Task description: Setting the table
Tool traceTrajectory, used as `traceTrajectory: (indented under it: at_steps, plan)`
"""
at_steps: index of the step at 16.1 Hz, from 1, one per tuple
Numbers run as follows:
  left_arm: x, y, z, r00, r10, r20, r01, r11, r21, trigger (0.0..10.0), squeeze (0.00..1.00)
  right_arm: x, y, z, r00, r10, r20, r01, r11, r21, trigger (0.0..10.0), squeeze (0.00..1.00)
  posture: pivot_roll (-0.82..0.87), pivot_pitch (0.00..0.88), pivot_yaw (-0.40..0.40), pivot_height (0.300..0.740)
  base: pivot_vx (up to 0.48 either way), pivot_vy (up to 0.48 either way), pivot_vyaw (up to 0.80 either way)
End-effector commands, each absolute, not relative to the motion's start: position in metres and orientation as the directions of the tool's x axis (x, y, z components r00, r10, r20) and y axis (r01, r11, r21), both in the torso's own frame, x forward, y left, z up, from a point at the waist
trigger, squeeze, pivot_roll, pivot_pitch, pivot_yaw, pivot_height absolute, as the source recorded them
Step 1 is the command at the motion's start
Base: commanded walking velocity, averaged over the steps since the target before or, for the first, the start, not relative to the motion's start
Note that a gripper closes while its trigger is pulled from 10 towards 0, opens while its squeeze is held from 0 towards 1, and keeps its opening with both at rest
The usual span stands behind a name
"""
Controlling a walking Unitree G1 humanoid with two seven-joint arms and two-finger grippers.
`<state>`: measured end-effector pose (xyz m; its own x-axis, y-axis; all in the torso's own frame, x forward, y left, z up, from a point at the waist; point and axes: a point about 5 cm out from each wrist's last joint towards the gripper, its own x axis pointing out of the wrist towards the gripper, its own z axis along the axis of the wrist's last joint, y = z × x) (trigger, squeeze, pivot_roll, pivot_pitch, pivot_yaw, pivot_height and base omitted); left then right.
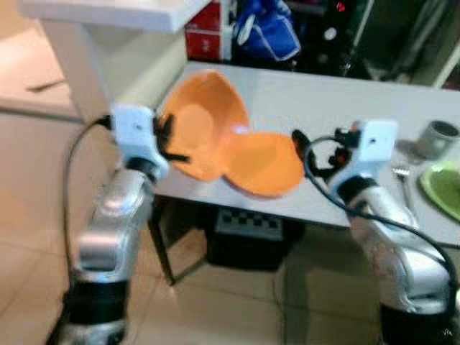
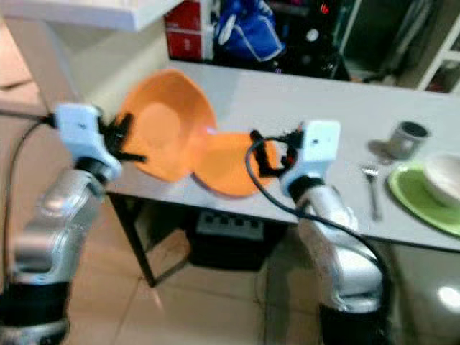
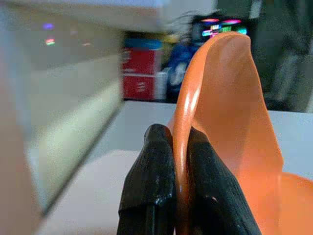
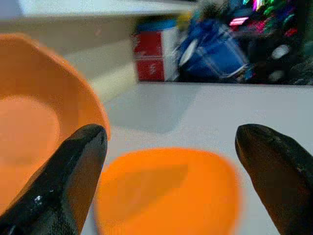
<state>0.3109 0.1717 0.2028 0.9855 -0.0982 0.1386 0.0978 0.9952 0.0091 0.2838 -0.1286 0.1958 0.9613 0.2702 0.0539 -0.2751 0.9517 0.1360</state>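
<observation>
Table (image 1: pixel 345 108): a long grey table stood before the robot, its near edge level with both raised arms.
Place setting: at the table's right end lay a green plate (image 1: pixel 444 188), with a white bowl (image 2: pixel 445 176) on it in the right eye view, a fork (image 1: pixel 403 180) just beside it and a grey cup (image 1: pixel 436 138) behind.
Tilted orange bowl (image 1: pixel 198 129): it was held up on edge at the table's left corner, hollow facing the robot, its lower side touching or overlapping the orange plate.
Flat orange plate (image 1: pixel 264 164): it sat at the near edge of the table, wholly on the top, between the two arms.
Left gripper (image 1: pixel 172 140): its two black fingers (image 3: pixel 149 181) were pinched tight on the tilted bowl's rim, one finger on each face.
Right gripper (image 1: pixel 305 147): it hovered just beside the flat plate's right rim, jaws spread wide with nothing between them, that plate lying ahead of the gap in the right wrist view.
Step in hand, as judged: parting the bowl and plate to lay them out.
Doing it well: likely bring one right finger over the rim and one under, close firmly, then lift the tilted bowl clear slowly so the plate is not dragged off the edge.
</observation>
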Motion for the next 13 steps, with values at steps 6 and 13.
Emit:
traceTrajectory:
  at_steps: [6,13]
  plan:
    - [0.3133,0.1638,0.2165,0.973,-0.132,0.187,0.137,0.991,-0.012,10.0,0.00,0.2829,-0.1361,0.1988,0.966,0.250,0.066,-0.257,0.959,0.122,10.0,0.00,0.02,0.000,-0.007,0.740,0.480,0.000,-0.13]
    - [0.3182,0.1583,0.2133,0.978,-0.161,0.131,0.178,0.976,-0.129,10.0,0.00,0.2790,-0.1349,0.1977,0.962,0.267,0.063,-0.273,0.954,0.125,10.0,0.00,0.01,0.000,0.001,0.740,0.341,0.000,0.00]
